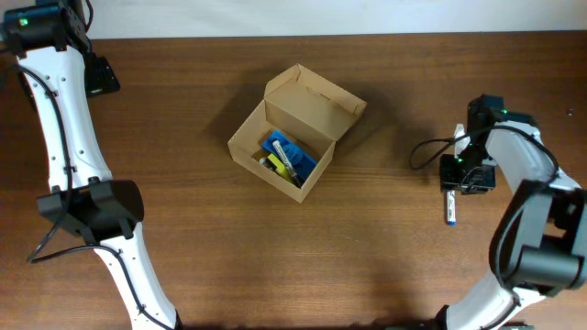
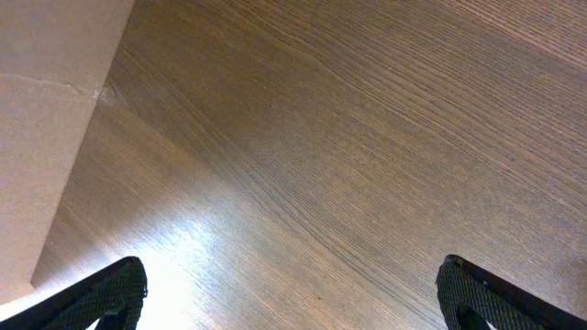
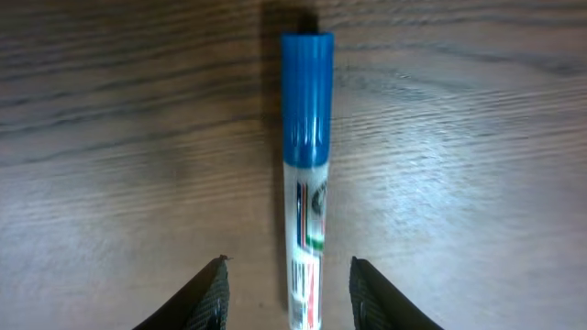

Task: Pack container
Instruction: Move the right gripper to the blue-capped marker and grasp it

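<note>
Right of the container (image 1: 246, 137), I see open table (image 1: 367, 257) around, right gripper (image 3: 287, 270) jaws apart straddling blue-capped marker (image 3: 307, 137), left gripper (image 2: 292, 284) wide open at table edge.

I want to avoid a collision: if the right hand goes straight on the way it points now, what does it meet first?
Most likely the blue-capped marker, lying on the table between its open fingers.

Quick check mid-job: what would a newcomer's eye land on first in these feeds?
The open cardboard box at the middle of the table, flap lid up, with blue and yellow items inside. Then the blue-capped marker lying flat at the right, the right gripper straddling it, jaws apart with a gap on each side.
</note>
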Tool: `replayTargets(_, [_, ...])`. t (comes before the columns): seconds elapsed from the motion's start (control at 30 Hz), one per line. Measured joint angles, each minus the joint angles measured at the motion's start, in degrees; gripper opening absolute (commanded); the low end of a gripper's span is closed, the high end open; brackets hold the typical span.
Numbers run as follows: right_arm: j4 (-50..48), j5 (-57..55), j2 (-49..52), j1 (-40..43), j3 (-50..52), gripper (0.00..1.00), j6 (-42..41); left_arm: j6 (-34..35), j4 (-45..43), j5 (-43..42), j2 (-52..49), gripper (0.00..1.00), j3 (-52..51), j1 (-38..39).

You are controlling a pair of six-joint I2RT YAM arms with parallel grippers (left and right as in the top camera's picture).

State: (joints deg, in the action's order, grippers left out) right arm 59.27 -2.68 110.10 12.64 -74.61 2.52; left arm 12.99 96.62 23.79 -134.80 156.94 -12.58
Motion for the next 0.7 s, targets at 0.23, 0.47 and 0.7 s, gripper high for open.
replayTargets(0.23, [-0.90, 0.17, 4.50, 0.00, 0.17, 0.04, -0.68, -0.02, 0.02, -0.02, 0.00, 1.00, 0.00, 0.00])
replayTargets(0.47, [-0.42, 0.50, 4.59, 0.00, 0.15, 0.04, -1.16, -0.02, 0.00, 0.00, 0.00, 1.00, 0.00, 0.00])
replayTargets(0.7, [4.66, 4.00, 3.91, -0.02, -3.52, 0.04, -0.50, 0.00, 0.00, 0.00, 0.00, 1.00, 0.00, 0.00])
